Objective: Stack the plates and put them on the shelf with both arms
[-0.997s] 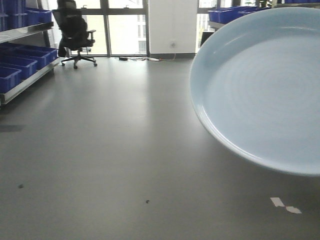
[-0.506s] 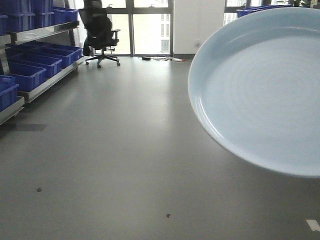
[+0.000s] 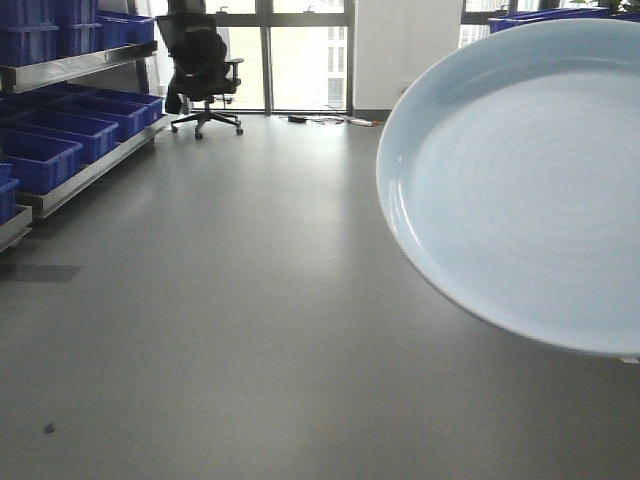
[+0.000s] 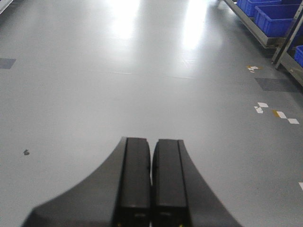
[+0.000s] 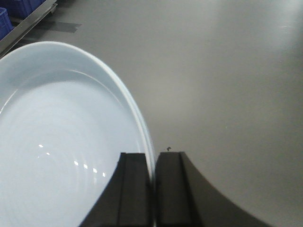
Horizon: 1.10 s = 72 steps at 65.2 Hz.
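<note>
A large pale blue plate (image 3: 520, 190) hangs tilted in the air at the right of the front view, its hollow side facing the camera. In the right wrist view my right gripper (image 5: 153, 158) is shut on the rim of this plate (image 5: 57, 142), one finger inside the rim and one outside. My left gripper (image 4: 151, 144) is shut with nothing between its fingers and hangs above bare grey floor. Only one plate can be made out. Neither gripper shows in the front view.
A metal shelf (image 3: 90, 170) with blue bins runs along the left wall, and a black office chair (image 3: 203, 65) stands by the far windows. More blue bins (image 3: 545, 15) sit behind the plate. The left wrist view shows another shelf (image 4: 265, 35) and white floor tape marks (image 4: 274, 112).
The chair and the left shelf have shifted right in the front view, and floor specks have slid down the frame. The plate keeps its place in the view.
</note>
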Each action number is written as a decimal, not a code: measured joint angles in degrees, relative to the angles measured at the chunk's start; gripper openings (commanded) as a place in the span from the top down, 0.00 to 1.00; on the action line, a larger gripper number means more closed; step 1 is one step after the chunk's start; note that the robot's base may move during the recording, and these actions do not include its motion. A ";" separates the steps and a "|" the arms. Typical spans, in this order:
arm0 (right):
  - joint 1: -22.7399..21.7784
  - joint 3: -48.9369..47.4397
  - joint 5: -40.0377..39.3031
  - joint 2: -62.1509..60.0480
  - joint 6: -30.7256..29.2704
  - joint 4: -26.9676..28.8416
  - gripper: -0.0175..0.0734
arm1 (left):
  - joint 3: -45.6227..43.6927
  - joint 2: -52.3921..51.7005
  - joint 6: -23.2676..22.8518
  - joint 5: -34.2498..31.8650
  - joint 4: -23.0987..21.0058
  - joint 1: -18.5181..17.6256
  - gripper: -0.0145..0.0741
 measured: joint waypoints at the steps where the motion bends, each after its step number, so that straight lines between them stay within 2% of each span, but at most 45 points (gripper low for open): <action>1: 0.00 0.00 0.00 0.00 0.00 0.00 0.75 | 0.00 0.00 0.00 0.00 0.00 0.00 0.74; 72: 0.00 0.00 0.00 0.00 0.00 0.00 0.75 | 0.00 0.00 0.00 -0.10 0.00 0.00 0.74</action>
